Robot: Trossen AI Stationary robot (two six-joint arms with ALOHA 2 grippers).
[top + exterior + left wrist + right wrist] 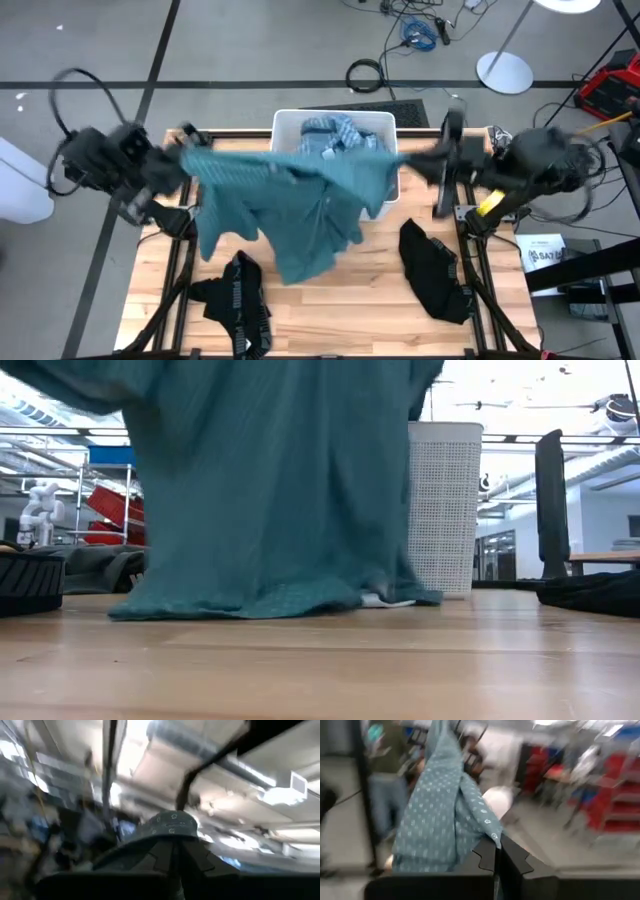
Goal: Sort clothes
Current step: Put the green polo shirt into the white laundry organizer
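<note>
Between the two closed grippers hangs the teal shirt [290,200], stretched wide above the wooden table [340,315]; its hem drags on the tabletop in the low view. Left gripper [185,152] is pinched shut on one shoulder of the shirt, and the left wrist view shows a bunch of dotted teal fabric [170,826] clamped between its dark fingers [162,857]. Right gripper [415,160] is shut on the other shoulder, fabric rising from its fingers [487,855]. Behind the held span sits the white bin [290,125] with a light blue checked garment [335,135] inside. Below the right gripper, a black garment [435,270] lies on the table. Below the left gripper, a black garment with white lettering [240,300] lies near the front edge.
</note>
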